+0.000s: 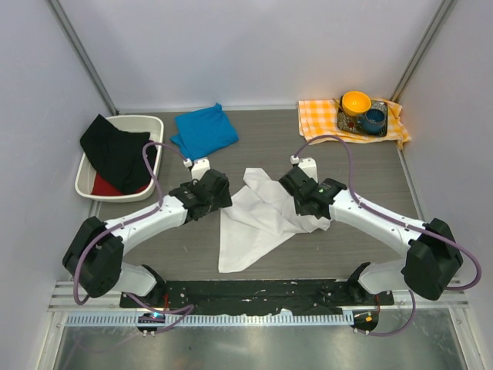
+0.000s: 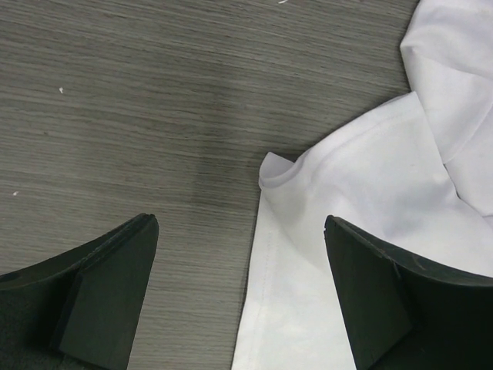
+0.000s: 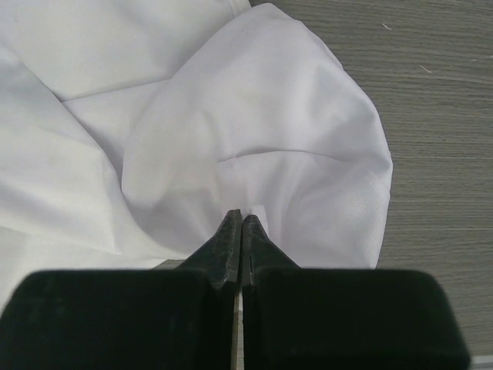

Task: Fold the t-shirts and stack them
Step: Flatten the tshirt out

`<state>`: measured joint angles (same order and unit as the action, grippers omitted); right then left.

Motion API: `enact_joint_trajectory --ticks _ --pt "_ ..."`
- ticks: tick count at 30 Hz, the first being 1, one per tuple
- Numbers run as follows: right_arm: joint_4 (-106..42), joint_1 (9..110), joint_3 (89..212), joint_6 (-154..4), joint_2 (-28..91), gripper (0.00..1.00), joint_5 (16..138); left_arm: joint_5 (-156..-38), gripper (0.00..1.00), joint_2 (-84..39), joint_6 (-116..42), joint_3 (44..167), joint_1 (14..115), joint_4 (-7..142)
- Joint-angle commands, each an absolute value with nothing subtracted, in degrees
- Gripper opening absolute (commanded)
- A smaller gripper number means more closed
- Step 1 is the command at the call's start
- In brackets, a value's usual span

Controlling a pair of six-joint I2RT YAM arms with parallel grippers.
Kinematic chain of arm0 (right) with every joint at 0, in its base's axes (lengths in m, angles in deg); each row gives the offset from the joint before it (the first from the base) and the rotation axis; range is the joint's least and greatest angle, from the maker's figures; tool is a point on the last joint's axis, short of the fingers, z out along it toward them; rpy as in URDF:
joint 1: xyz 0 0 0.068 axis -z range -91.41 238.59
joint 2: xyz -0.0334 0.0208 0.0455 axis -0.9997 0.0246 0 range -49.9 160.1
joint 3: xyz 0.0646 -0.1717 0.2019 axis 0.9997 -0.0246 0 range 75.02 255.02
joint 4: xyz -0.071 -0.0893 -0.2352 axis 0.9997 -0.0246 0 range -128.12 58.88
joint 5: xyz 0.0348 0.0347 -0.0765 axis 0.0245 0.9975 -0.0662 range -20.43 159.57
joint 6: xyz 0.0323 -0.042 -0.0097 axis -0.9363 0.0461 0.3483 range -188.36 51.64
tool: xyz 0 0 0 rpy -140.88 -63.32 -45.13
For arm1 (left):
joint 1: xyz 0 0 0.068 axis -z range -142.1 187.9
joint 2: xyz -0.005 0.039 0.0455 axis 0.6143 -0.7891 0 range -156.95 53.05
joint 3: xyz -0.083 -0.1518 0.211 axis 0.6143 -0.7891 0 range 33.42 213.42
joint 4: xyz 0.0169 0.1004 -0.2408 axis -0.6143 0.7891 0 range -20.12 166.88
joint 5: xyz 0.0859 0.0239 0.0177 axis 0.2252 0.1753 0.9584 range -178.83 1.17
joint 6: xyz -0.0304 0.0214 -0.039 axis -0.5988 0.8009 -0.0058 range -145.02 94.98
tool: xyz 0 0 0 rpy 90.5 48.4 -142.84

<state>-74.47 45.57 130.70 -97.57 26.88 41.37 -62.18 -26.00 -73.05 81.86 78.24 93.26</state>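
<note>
The left arm stretches from the near-left corner toward the tabletop's [image 1: 269, 139] middle, its left pincer [image 2: 240, 223] spread wide above the white t-shirt's [image 1: 250, 223] left edge, the hem lying between the fingers. The blue t-shirt [image 1: 204, 132] lies folded by the far edge, beyond that pincer. The right arm reaches in from the near-right corner; the right pincer [image 3: 241, 217] is clamped tight on a fold at the white t-shirt's right side.

Left of the left gripper [image 2: 239, 223] the worktop [image 2: 154, 116] lies bare; the white t-shirt [image 2: 370, 200] crowds its right side and lies bunched under the right gripper [image 3: 241, 220].
</note>
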Motion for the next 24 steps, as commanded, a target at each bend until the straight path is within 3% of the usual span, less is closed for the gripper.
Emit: enact_joint_trajectory --ticks 1,24 --pt "-73.92 44.91 130.91 -98.33 24.2 0.01 39.08 -62.9 0.94 -29.12 -72.84 83.86 76.75 91.24" --pt "-71.99 45.0 127.14 -96.22 20.42 0.01 37.4 -69.58 0.91 -47.31 -65.99 97.83 76.22 85.53"
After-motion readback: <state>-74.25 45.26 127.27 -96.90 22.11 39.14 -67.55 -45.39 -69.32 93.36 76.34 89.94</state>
